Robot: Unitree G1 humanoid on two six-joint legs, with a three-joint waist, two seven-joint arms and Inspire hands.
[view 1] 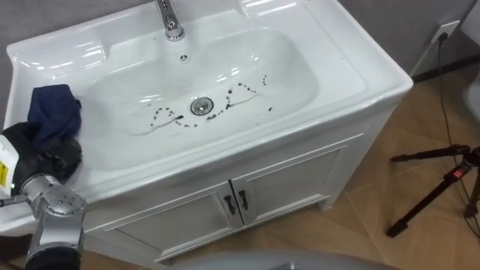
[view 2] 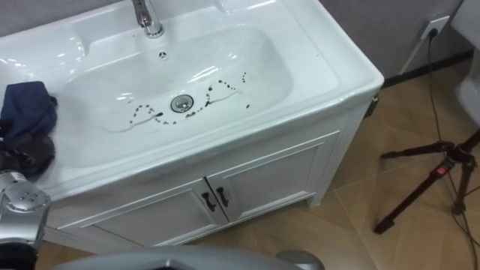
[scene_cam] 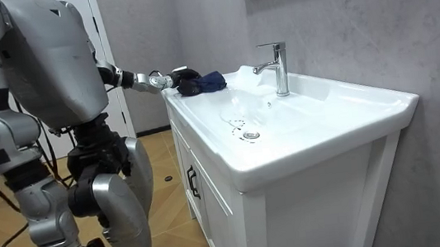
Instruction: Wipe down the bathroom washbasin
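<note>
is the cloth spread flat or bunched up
Bunched up: the cloth sits in a crumpled dark blue heap on the left rim of the basin, with the left robot hand against it.

Grey textured plaster wall [scene_cam: 357,16], light brown wood-plank floor [view 1: 360,225]. White two-door cabinet [view 1: 292,184], dark handles. Black tripod [view 1: 457,172] on floor. White wall socket [view 1: 448,30].
</note>
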